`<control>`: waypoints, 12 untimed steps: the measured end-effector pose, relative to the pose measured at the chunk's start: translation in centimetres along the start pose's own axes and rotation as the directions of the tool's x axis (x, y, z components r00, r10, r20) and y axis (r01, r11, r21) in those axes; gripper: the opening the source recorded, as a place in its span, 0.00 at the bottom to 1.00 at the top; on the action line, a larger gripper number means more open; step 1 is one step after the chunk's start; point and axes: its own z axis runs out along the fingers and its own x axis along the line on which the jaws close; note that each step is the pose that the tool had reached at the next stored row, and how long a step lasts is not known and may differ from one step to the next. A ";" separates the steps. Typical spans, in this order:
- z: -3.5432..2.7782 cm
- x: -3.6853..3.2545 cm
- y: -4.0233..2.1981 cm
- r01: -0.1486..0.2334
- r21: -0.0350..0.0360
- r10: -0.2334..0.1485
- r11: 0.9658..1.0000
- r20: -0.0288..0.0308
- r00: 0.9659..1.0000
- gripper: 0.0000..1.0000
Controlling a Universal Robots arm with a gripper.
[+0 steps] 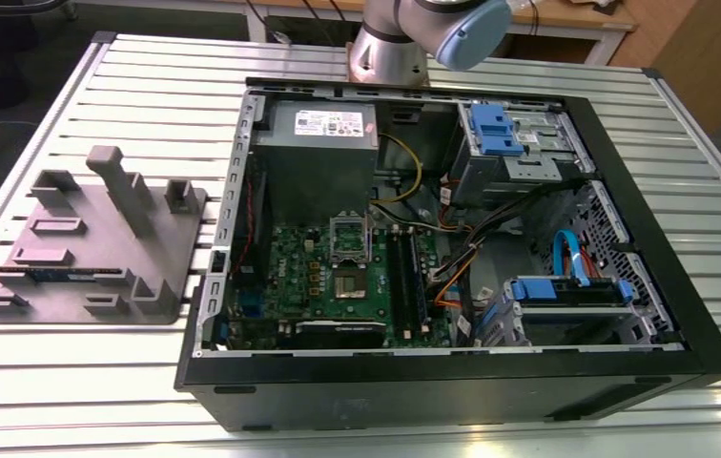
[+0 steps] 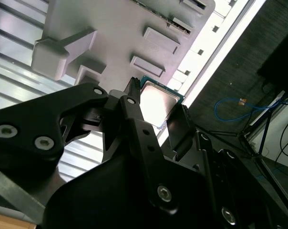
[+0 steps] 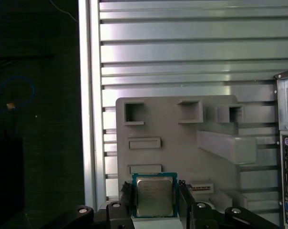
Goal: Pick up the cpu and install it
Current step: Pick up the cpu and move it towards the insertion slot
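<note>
The black two-fingered gripper (image 3: 155,206) pinches the small, flat, silvery green-rimmed cpu (image 3: 154,194) by two opposite edges in both wrist views. Beyond it lies a grey moulded fixture plate (image 3: 172,138) on the ribbed aluminium table (image 3: 182,47), beside the open black computer case (image 1: 463,386).

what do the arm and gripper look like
The arm is a silver-grey metal tube with a pale blue cap on its joint. The gripper is matt black, with two narrow flat fingers on angular black linkage plates, fastened with silver screws and round bolt heads.
</note>
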 end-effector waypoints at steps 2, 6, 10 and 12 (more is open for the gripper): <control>-0.05 0.00 0.00 0.000 0.000 0.000 1.000 0.000 1.000 0.47; -0.15 -0.01 0.00 0.000 0.000 0.000 1.000 0.000 1.000 0.47; -0.30 -0.01 0.01 0.000 0.000 0.000 1.000 0.000 1.000 0.47; -0.34 -0.01 0.01 0.000 0.000 0.000 1.000 0.000 1.000 0.47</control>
